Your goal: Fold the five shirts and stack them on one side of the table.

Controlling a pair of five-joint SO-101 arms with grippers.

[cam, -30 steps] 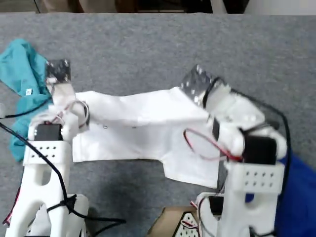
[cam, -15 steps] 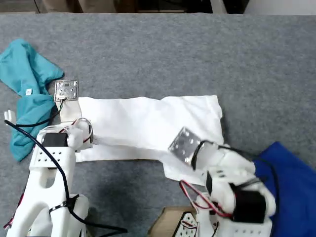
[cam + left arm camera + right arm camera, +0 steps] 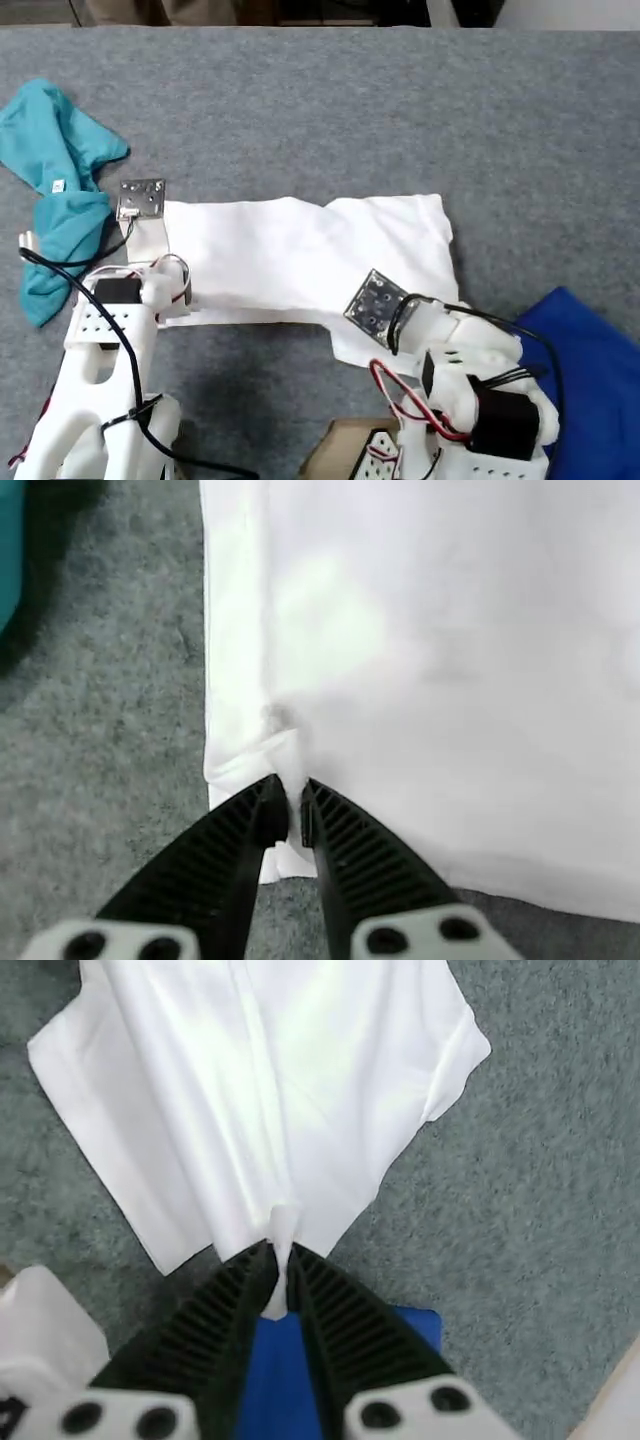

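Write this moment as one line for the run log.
left gripper: shut on white shirt edge | right gripper: shut on white shirt edge | teal shirt: crumpled, unfolded | blue shirt: near right gripper

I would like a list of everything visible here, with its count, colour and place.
white shirt: one, white, lying flat in the middle
teal shirt: one, teal, crumpled at the left side
blue shirt: one, blue, near right corner
table: one, grey, under everything
box: one, brown, middle of the near edge
left hand: one, black, shut on the white shirt's left edge
right hand: one, black, shut on the white shirt's near right edge
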